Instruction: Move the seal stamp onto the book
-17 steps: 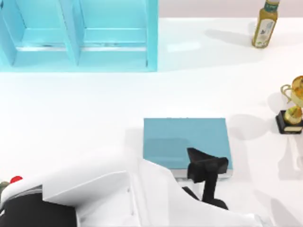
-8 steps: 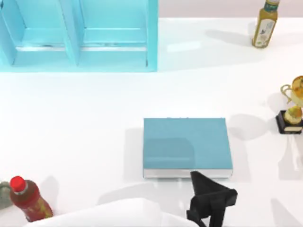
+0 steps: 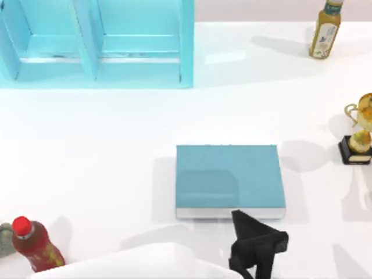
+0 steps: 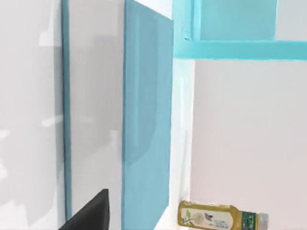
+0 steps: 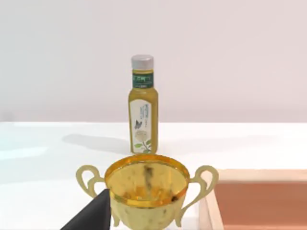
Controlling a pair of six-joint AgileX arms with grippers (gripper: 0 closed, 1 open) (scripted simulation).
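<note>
Teal and flat, the book [image 3: 229,174] lies at mid-table, well apart from the shelf [image 3: 93,40] at the far left and the red bottle [image 3: 35,244] at the near left. My left gripper [image 3: 251,235] hangs just off the book's near edge, towards its right corner, and I cannot tell whether it is clenched, released or grasping anything. My right arm sits parked at the right by the gold trophy [image 5: 146,191] and the yellow bottle [image 5: 142,110]; its grip I cannot tell either.
</note>
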